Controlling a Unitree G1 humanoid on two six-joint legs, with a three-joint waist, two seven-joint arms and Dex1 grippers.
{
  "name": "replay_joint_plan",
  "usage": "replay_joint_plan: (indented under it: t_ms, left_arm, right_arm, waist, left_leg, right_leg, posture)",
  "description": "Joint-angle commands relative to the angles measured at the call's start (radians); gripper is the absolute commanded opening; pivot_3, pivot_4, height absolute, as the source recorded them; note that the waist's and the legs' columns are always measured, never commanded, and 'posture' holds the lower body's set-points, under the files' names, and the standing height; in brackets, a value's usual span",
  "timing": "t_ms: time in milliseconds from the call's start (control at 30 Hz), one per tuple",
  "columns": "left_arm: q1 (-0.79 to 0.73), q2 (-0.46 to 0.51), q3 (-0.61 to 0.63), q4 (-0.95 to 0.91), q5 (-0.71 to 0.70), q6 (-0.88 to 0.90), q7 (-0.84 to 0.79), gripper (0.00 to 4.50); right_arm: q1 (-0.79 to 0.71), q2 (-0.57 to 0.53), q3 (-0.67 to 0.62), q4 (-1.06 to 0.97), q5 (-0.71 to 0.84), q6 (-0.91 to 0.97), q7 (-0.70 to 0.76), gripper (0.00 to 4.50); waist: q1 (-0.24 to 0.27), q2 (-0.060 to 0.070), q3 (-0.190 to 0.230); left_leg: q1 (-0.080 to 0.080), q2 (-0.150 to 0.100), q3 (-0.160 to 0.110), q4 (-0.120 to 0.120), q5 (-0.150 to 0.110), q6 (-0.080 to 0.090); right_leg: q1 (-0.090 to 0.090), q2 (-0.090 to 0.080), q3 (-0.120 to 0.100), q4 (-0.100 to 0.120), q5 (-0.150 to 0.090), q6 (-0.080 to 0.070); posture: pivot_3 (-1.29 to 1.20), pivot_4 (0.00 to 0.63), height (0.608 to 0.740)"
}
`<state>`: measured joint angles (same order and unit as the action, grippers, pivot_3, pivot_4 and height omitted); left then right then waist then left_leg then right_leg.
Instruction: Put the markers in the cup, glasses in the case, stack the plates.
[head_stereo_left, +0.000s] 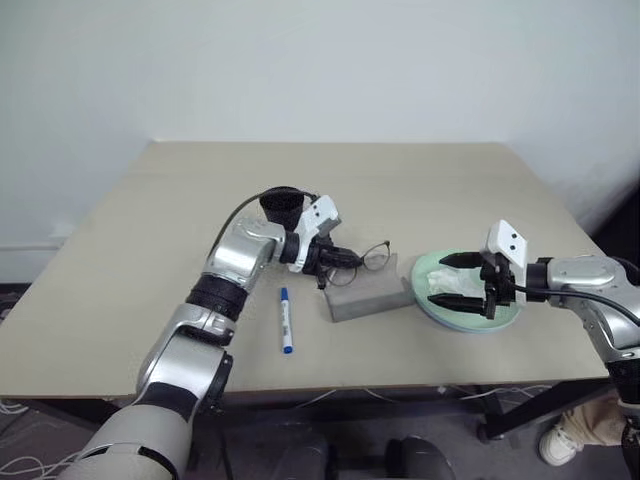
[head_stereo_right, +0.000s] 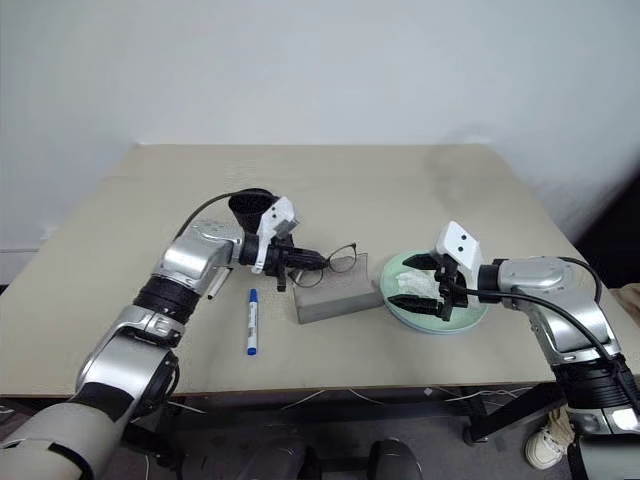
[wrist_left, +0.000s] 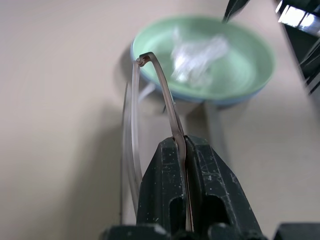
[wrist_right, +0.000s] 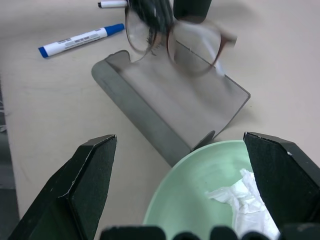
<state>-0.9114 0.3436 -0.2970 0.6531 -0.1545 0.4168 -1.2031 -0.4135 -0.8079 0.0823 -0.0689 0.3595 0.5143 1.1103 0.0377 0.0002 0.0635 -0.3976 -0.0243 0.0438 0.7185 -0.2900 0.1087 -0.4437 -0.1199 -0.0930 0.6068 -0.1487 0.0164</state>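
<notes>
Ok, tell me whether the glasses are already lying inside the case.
No: the left gripper holds the glasses above the case.

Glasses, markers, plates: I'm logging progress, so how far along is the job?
Done: the mint green plate sits on the blue one. In hand: the left gripper holds the glasses above the open case. Left: the blue-capped marker lies outside the cup.

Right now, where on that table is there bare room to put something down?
The far half of the table behind the cup is bare, as is the left side beyond the blue marker. The middle is crowded: glasses in the left claw above the grey case, beside the stacked plates.
</notes>
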Motion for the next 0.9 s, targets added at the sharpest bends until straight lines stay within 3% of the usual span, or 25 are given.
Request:
replay_joint_plan:
  t_ms: [33,433,800,900]
  left_arm:
    - [-0.043,-0.032,-0.009,0.064,0.033,-0.071,-0.019,0.05]
    - [-0.03,-0.068,-0.046,0.122,0.077,-0.009,-0.143,0.05]
    - [-0.003,-0.092,-0.037,0.112,0.084,0.019,-0.134,0.05]
    - [-0.012,-0.096,-0.018,0.113,0.078,0.025,-0.114,0.73]
  right_arm:
    - [-0.011,0.0,-0.022,-0.018,0.005,-0.014,0.001,4.41]
    - [0.039,-0.01,-0.047,-0.047,0.011,-0.014,-0.009,4.41]
    - [0.046,-0.006,-0.045,-0.047,0.005,-0.021,-0.007,4.41]
    - [0.046,-0.005,-0.042,-0.048,0.005,-0.022,-0.006,4.41]
  waist:
    - [0.0,0.0,0.0]
    - [-0.001,0.0,0.0]
    - [0.0,0.0,0.0]
    - [0.0,0.0,0.0]
  left_leg:
    - [0.0,0.0,0.0,0.0,0.0,0.0]
    - [-0.001,0.0,0.0,0.001,-0.001,0.001]
    - [0.0,0.0,0.0,0.001,-0.001,0.002]
    - [-0.001,0.0,0.0,0.001,-0.001,0.002]
  right_leg:
    - [0.0,0.0,0.0,0.0,0.0,0.0]
    - [0.0,-0.001,-0.001,0.0,0.0,0.0]
    - [0.0,-0.001,-0.001,0.0,0.0,0.0]
    - [0.0,-0.001,-0.001,0.0,0.0,0.0]
  posture:
    - [0.0,0.0,0.723]
    - [0.0,0.0,0.723]
    - [0.0,0.0,0.723]
    - [0.0,0.0,0.723]
